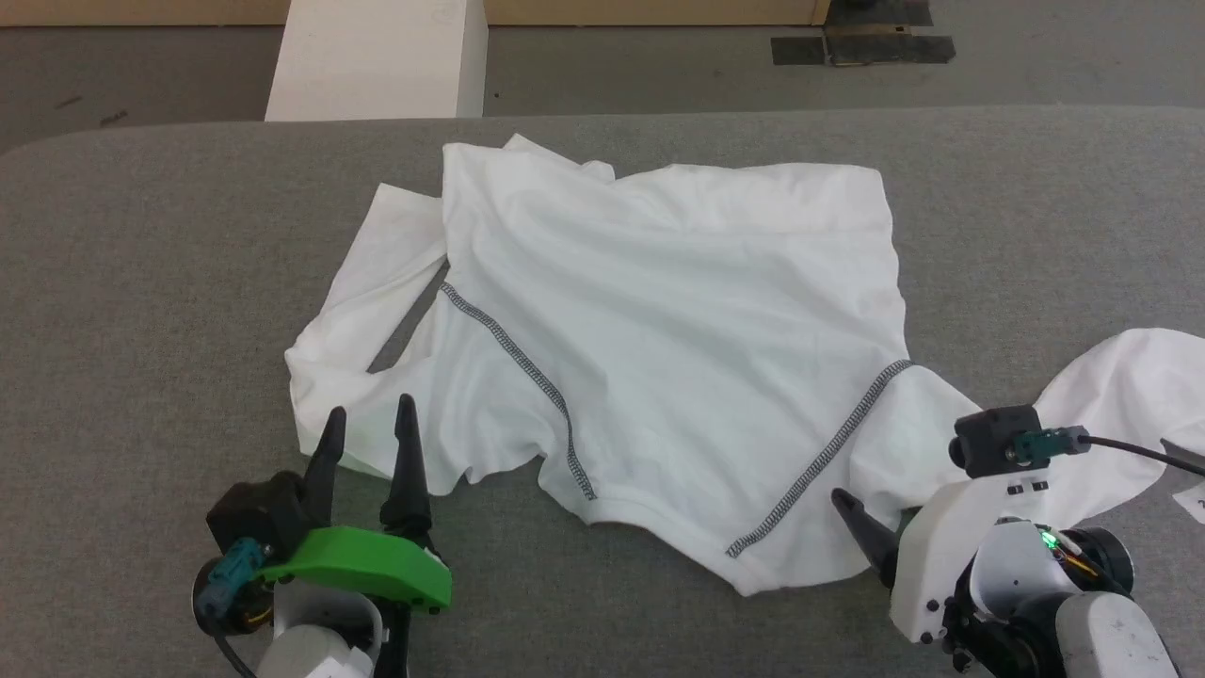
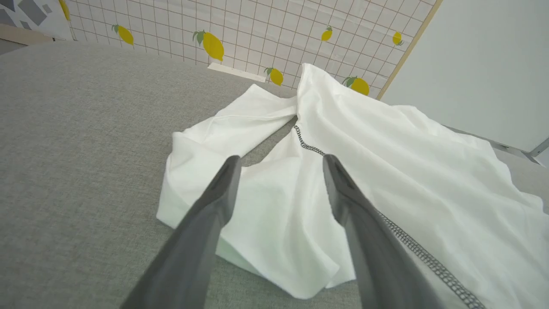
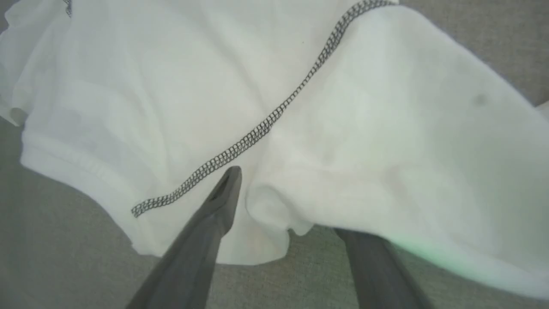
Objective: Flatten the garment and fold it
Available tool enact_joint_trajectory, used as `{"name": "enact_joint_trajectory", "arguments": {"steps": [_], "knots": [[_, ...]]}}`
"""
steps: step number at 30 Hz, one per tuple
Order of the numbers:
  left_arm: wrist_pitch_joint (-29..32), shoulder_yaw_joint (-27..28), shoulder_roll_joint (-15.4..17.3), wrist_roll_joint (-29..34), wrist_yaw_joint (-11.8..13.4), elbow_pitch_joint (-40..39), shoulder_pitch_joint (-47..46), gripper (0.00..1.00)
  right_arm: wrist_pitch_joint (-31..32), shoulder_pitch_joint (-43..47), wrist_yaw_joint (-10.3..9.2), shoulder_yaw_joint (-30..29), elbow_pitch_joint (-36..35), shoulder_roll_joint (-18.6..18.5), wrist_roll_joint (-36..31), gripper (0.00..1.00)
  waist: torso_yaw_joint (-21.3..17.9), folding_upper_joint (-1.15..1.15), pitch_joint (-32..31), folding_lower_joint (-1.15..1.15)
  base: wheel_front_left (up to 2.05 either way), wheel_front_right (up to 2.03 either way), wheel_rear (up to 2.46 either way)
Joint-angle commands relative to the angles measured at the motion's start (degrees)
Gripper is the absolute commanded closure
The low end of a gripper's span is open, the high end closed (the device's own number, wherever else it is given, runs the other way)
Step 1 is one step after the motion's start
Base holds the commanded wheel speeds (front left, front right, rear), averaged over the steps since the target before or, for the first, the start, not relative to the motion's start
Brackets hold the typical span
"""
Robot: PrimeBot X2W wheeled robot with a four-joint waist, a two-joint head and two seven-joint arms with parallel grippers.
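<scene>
The left tool is spread over the shirt's folded sleeve. The right tool is spread too, and its wrist view shows one finger under the cloth.

No text, label, brand, number or sign here is clear enough to read.

Bright even light, soft shadows; right wrist view blurred.

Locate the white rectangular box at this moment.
In the head view the white box sits at the top, left of centre, beyond the grey table's far edge, nearest the garment's far left corner.
</scene>
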Motion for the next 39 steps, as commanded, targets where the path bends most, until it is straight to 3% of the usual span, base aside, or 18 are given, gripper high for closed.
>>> {"name": "enact_joint_trajectory", "arguments": {"steps": [1,2,7,11,13,18,22,34,35,36,37,39], "knots": [[-0.02,-0.10,0.45,-0.02,0.38,-0.14,-0.99,0.00,-0.50,-0.88,-0.08,-0.02,0.58,-0.01,0.12,0.81,0.13,0.00,0.28,0.00,0.00,0.00,0.00],[-0.04,-0.14,0.45,-0.06,0.40,-0.14,-1.02,0.00,-0.74,-1.06,-0.08,-0.06,0.88,-0.01,0.21,1.00,0.18,0.00,0.39,0.00,0.00,0.00,0.00],[1.03,-0.37,0.64,-0.54,0.41,-0.49,-1.20,0.00,-1.17,-0.99,-0.08,-0.66,0.58,0.00,1.12,1.00,0.00,0.00,0.41,0.00,0.00,0.00,0.00],[5.28,-1.09,-0.19,-3.75,-0.23,-3.88,-1.24,0.00,-1.79,-0.62,-0.08,-2.63,-1.26,0.00,1.75,1.00,-0.21,0.00,0.12,0.00,0.00,0.00,0.00],[11.54,-2.54,-0.70,-6.36,-0.06,-5.18,-0.72,0.00,-1.81,-0.32,-0.08,-3.78,-2.26,0.00,1.74,1.00,-0.21,0.00,0.00,0.00,0.00,0.00,0.00],[29.64,-7.06,-0.49,-9.68,3.07,-6.56,0.34,0.00,-1.45,-0.09,-0.08,-5.70,-4.03,0.00,1.71,1.00,-0.51,0.00,0.31,0.00,0.00,0.00,0.00],[36.09,-7.78,0.50,-8.41,7.14,-5.79,-0.07,0.00,-1.45,-0.36,-0.08,-5.91,-4.65,0.00,1.96,1.00,-1.05,0.00,0.91,0.00,0.00,0.00,0.00],[32.17,-5.21,0.31,-8.33,8.15,2.05,-5.82,0.00,-1.71,-0.14,-0.08,-4.83,-4.57,0.00,2.64,1.00,-1.96,0.00,1.86,0.00,0.00,0.00,0.00],[32.39,-5.34,0.53,-8.24,8.04,2.91,-6.02,0.10,-1.70,-0.14,-0.08,-4.73,-4.54,0.00,2.68,1.00,-2.03,0.00,1.85,0.00,0.00,0.00,0.00],[32.37,-5.49,0.71,-8.18,7.78,3.69,-6.26,0.75,-1.69,-0.13,-0.08,-4.64,-4.50,0.00,2.70,1.00,-2.10,0.00,1.85,0.00,0.00,0.00,0.00],[32.09,-5.43,0.67,-8.35,7.55,4.09,-6.40,1.00,-1.70,-0.12,-0.08,-4.60,-4.48,0.00,2.71,1.00,-2.14,0.00,1.84,0.00,0.00,0.00,0.00],[31.43,-5.52,0.63,-8.56,6.97,4.73,-6.44,1.00,-1.76,-0.07,-0.08,-4.59,-4.41,0.00,2.74,1.00,-2.18,0.00,1.77,0.00,0.00,0.00,0.00]]}}
